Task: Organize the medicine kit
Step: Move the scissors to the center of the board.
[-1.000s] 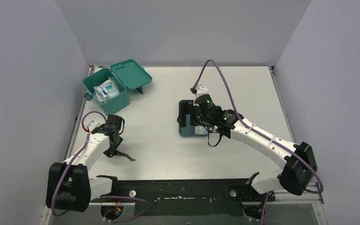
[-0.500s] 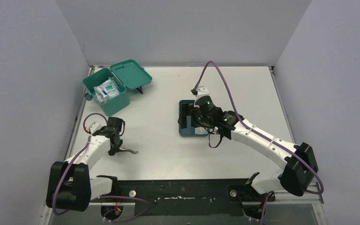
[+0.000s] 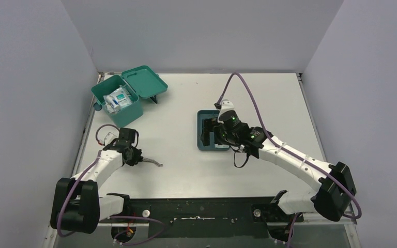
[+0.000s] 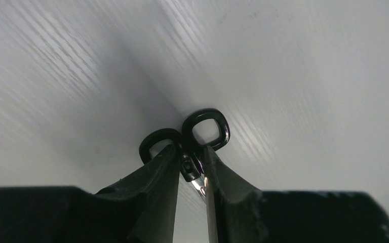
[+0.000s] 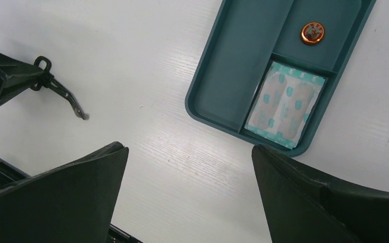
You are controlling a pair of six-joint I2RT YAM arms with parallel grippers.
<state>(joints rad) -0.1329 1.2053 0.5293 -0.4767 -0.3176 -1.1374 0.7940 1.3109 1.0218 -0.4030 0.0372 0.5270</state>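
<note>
The medicine kit (image 3: 118,106) is a teal-green box at the back left, its lid (image 3: 144,82) thrown open and white packets inside. My left gripper (image 3: 134,157) is low at the front left. In the left wrist view it (image 4: 190,152) is shut on black-handled scissors (image 4: 188,167), gripped just below the two finger loops. The blades (image 3: 155,163) point right. In the top view my right gripper (image 3: 210,135) hangs open over the blue-teal divided tray (image 3: 207,147). Nothing is between its fingers (image 5: 188,149).
The tray (image 5: 218,66) holds a pack of plasters (image 5: 286,104) in one compartment and a small round orange tin (image 5: 312,31) in another. The scissors (image 5: 61,91) also show at the left of the right wrist view. Walls close off the left, back and right.
My left gripper has closed on the scissors and moved them a little right; the blades still point right. My right arm has shifted slightly right and nearer, still open.
</note>
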